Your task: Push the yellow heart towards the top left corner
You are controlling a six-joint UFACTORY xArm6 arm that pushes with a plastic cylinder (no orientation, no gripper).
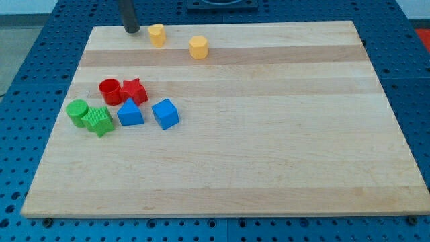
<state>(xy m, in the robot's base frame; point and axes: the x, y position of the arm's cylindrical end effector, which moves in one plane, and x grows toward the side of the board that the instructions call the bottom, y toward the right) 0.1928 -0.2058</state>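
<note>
The yellow heart [157, 34] stands near the view's top edge of the wooden board [269, 154], left of centre. My tip [131, 31] rests on the board just left of the heart, with a small gap between them. A yellow hexagon block [199, 48] stands to the right of the heart and slightly lower.
A cluster lies at the board's left: a red cylinder [109, 91], a red star [134, 90], a green cylinder [78, 112], a green star [99, 121], a blue triangle [130, 113] and a blue cube [165, 113]. A blue perforated table [27, 81] surrounds the board.
</note>
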